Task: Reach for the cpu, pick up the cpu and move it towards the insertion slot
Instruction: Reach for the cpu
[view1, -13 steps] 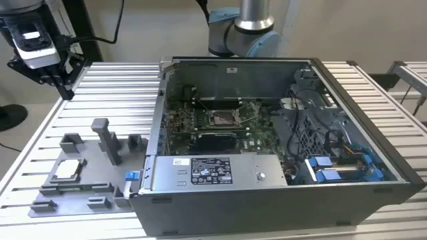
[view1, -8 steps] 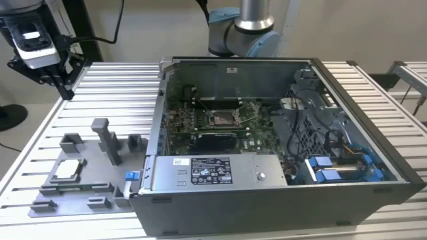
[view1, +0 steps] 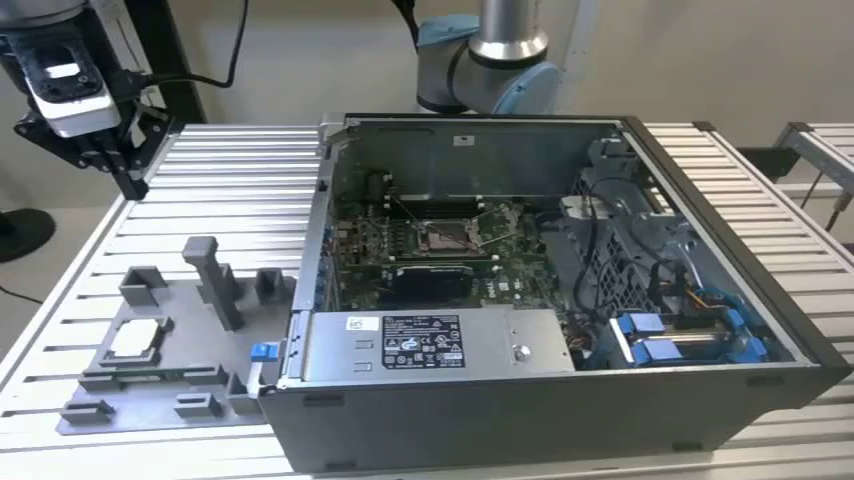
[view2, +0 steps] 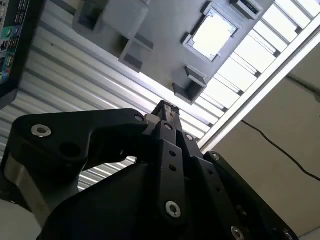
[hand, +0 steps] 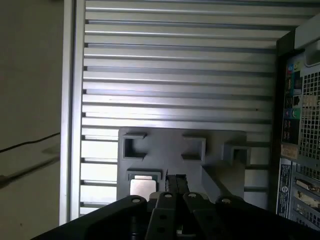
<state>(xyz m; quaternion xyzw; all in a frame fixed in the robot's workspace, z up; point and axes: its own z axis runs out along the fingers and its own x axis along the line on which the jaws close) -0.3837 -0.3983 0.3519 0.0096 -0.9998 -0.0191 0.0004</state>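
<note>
The cpu (view1: 138, 340) is a pale square chip lying flat in a pocket of the grey fixture plate (view1: 174, 395) at the exterior view's left. It shows in both wrist views (view2: 212, 36) (hand: 142, 186). My gripper (view1: 132, 185) hangs high over the table's far left corner, well above and apart from the cpu. Its black fingers (view2: 167, 107) are pressed together, shut on nothing. The insertion slot (view1: 447, 237), a shiny-framed square socket, sits in the middle of the motherboard inside the open computer case (view1: 534, 400).
Upright grey blocks (view1: 211, 280) rise from the fixture plate beside the cpu. The case's side wall (hand: 300, 150) stands between fixture and motherboard. The slotted aluminium table (view1: 227, 170) ends close to the fixture's outer side. The arm's base (view1: 487, 60) stands behind the case.
</note>
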